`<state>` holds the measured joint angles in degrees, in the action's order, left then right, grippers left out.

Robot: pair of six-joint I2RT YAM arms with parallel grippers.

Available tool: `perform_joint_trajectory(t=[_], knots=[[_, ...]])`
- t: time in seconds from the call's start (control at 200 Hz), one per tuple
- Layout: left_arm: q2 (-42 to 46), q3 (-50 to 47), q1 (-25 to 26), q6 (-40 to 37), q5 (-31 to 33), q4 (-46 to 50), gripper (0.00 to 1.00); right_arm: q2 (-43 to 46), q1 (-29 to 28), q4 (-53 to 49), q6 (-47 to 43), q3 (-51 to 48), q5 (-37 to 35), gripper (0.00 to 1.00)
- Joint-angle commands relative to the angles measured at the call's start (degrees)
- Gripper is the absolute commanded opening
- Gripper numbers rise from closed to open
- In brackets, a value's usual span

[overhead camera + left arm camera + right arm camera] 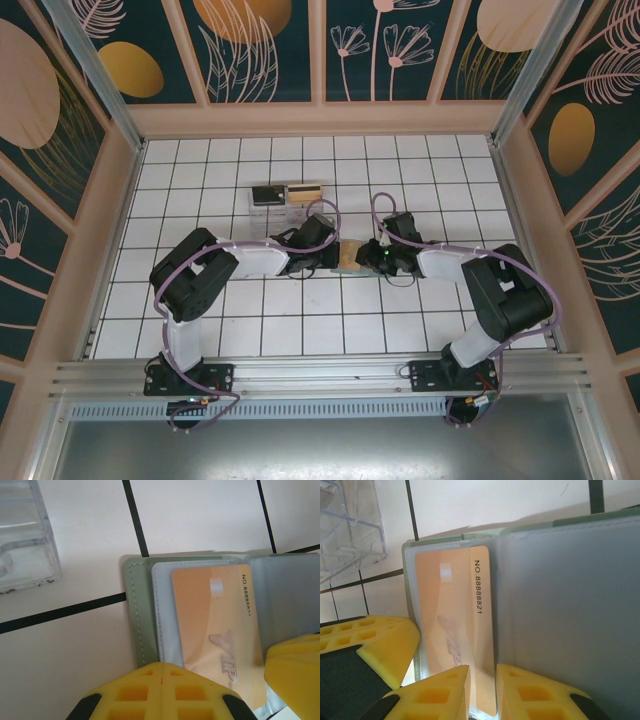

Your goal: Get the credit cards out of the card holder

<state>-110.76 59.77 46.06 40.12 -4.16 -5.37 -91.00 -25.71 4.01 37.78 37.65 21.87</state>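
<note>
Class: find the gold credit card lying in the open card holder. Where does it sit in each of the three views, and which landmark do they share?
Top external: the gold credit card is a small tan patch at mid-picture.
Left wrist: the card lies centre-right, inside the card holder.
Right wrist: the card lies left of centre, its number along its right edge.
Shared landmark: the clear plastic box, up-left of the card in every view.

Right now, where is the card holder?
In the top view the card holder lies open near the middle of the white tiled table, just below the clear plastic box in the picture and slightly to its right.
</note>
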Motion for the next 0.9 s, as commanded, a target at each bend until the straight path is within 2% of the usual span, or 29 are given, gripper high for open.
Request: perform_joint_trajectory(t=[0.0,0.305,0.676,0.896], knots=[[-1.74,-0.44,-0.10,0.33,1.83,5.37,0.00,-1.60,-0.13,-2.26,-1.39,1.29,-2.03,0.25],[-2.14,-0.09,0.16,0.24,1.60,5.37,0.00,-3.28,-0.04,-0.10,-0.95,0.94,0.27,0.24],[-1.96,-0.09,0.17,0.14,1.95,5.73,0.00,-2.86,0.40,0.21,-0.43,0.02,0.12,0.05],[-2.18,-0.18,0.17,-0.04,2.10,5.81,0.00,-1.33,1.75,0.42,-0.51,-1.80,0.34,0.00]])
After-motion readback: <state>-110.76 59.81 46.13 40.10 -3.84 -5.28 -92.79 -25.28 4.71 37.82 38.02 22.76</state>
